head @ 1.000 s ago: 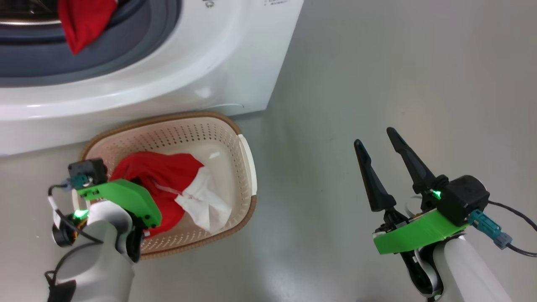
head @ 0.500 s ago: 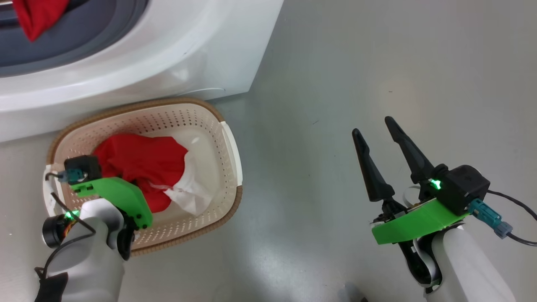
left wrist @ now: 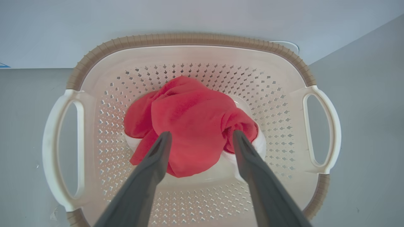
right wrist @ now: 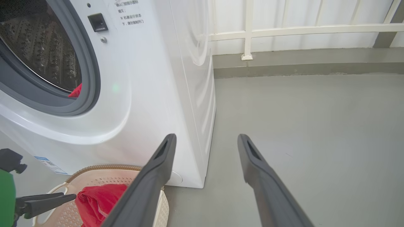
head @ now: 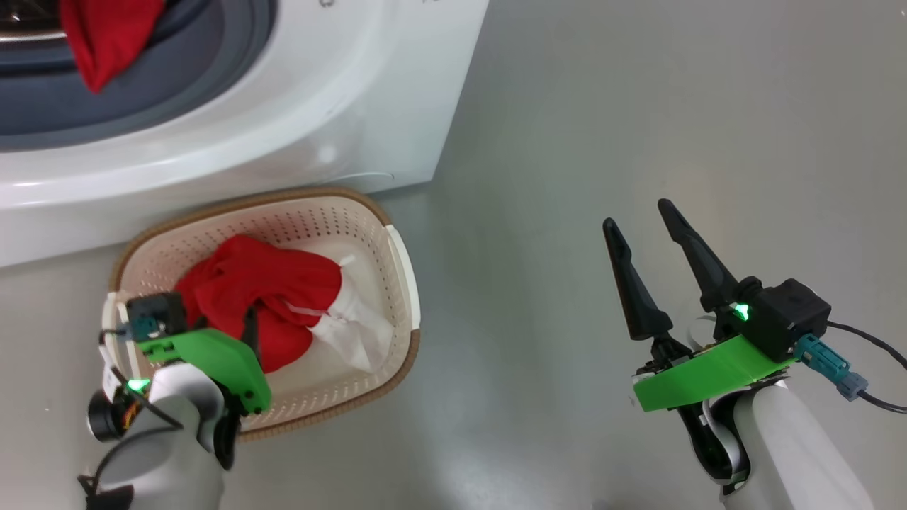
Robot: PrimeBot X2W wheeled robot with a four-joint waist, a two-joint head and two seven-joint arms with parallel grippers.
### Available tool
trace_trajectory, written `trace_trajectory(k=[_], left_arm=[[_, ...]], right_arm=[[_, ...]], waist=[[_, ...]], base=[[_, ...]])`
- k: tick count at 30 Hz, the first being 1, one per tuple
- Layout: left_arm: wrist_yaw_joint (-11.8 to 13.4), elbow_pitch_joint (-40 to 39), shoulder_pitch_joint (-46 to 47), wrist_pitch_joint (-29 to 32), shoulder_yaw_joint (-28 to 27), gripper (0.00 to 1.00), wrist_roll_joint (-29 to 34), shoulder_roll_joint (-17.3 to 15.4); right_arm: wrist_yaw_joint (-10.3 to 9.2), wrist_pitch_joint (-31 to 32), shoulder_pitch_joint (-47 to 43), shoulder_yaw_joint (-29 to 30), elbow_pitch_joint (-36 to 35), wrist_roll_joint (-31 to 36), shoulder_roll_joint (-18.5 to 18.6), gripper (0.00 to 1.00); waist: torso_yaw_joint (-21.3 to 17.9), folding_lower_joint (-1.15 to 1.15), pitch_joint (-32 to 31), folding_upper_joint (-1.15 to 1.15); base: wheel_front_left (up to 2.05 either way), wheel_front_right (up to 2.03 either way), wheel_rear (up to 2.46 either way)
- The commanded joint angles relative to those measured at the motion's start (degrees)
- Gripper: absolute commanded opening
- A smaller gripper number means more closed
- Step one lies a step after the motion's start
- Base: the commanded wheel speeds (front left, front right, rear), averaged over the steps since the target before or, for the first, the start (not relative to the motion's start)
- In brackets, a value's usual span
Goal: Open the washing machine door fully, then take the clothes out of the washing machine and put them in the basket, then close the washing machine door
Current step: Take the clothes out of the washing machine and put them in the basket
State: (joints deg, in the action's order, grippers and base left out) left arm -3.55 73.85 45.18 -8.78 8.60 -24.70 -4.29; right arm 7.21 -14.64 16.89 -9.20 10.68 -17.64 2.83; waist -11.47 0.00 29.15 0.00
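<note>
The cream basket [head: 283,200] stands on the floor against the white washing machine [head: 319,106]. A bundle of red and white clothes [head: 273,297] lies in it. My left gripper [left wrist: 202,135] hangs over the basket [left wrist: 189,39], open, its two fingers standing wide on either side of the red cloth [left wrist: 192,119]. Another red piece [head: 106,42] hangs over the grey rubber ring of the port; it also peeks out [right wrist: 75,92] in the right wrist view. My right gripper [head: 638,216] is open and empty above the bare floor to the right. The washing machine door is out of view.
Grey floor [head: 638,106] stretches right of the machine. A white railing [right wrist: 249,31] and a low kerb close the far side. The steel drum [right wrist: 38,47] is dark inside. A cable trails from my right wrist [head: 871,418].
My left gripper has opened and let go of the red and white bundle, which now rests in the basket. The head camera has shifted. The right arm holds its pose.
</note>
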Motion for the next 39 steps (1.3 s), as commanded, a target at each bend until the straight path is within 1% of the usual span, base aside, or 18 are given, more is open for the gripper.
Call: trace_trajectory(k=[1, 5, 9, 12, 14, 17, 19, 21, 24, 29, 36, 39], left_arm=[[-0.2, -0.6, -1.9, -1.0, -0.9, 1.0, 0.0, -1.3], [-1.6, -1.8, -3.5, -3.8, -0.7, 1.0, -0.7, -0.3], [-2.9, -5.8, -5.4, -5.7, 0.0, 1.0, -1.2, 0.5], [-3.3, -10.2, -7.0, -6.1, 0.2, 1.0, -1.8, 0.9], [-3.3, -15.7, -8.5, -6.2, -0.7, 1.0, -1.9, 1.0], [-2.1, -25.5, -12.2, -6.2, -2.1, 1.0, -0.5, 1.1], [-0.1, -33.7, -14.9, -6.2, -2.2, 1.0, 3.5, 0.9], [1.4, -41.3, -18.2, -6.2, -3.5, 1.0, 5.8, 0.9], [2.4, -48.9, -22.9, -6.2, -5.5, 1.0, 7.1, 1.1], [3.1, -55.5, -28.1, -6.2, -7.2, 1.0, 7.4, 1.3], [4.6, -61.2, -32.5, -6.2, -8.2, 1.0, 7.6, 1.4], [5.1, -63.9, -34.7, -6.2, -8.1, 1.0, 8.8, 1.4]], right_arm=[[0.28, -0.4, -1.0, -0.7, -1.0, 0.1, 0.0, 1.0], [0.28, -0.4, -1.8, 0.2, -0.3, 1.3, 0.0, 1.0], [0.28, -0.4, -2.9, 0.7, 0.8, 3.0, 0.0, 1.0], [0.28, -0.4, -3.6, 1.6, 1.5, 3.9, 0.0, 1.0], [0.28, -0.4, -4.1, 2.3, 1.8, 4.3, 0.0, 1.0], [0.28, -0.4, -4.8, 3.0, 2.1, 4.7, 0.0, 1.0], [0.28, -0.4, -5.2, 3.4, 2.3, 5.0, 0.0, 1.0], [0.28, -0.4, -5.7, 3.7, 2.5, 5.2, 0.0, 1.0], [0.28, -0.4, -6.5, 4.0, 2.6, 5.4, 0.0, 1.0], [0.28, -0.4, -7.6, 4.7, 1.7, 6.3, 0.0, 1.0], [0.28, -0.4, -10.1, 5.9, -0.6, 7.4, 0.0, 1.0], [0.28, -0.4, -11.5, 6.9, -2.4, 8.3, 0.0, 1.0]], waist=[[1.1, 0.0, -1.8, 0.0], [2.3, 0.0, -4.5, 0.0], [3.6, 0.0, -7.3, 0.0], [4.6, 0.0, -9.4, 0.0], [5.1, 0.0, -10.8, 0.0], [5.6, 0.0, -12.8, 0.0], [5.9, 0.0, -14.0, 0.0], [6.0, 0.0, -15.3, 0.0], [6.0, 0.0, -17.2, 0.0], [6.0, 0.0, -19.9, 0.0], [6.6, 0.0, -23.0, 0.0], [7.2, 0.0, -24.6, 0.0]], base=[[0.0, 0.0, 0.0], [0.0, 0.0, 0.0], [0.0, 0.0, 0.0], [0.0, 0.0, 0.0], [0.0, 0.0, 0.0], [0.0, 0.0, 0.0], [0.0, 0.0, 0.0], [0.0, 0.0, 0.0], [0.0, 0.0, 0.0], [0.0, 0.0, 0.0], [0.0, 0.0, 0.0], [0.0, 0.0, 0.0]])
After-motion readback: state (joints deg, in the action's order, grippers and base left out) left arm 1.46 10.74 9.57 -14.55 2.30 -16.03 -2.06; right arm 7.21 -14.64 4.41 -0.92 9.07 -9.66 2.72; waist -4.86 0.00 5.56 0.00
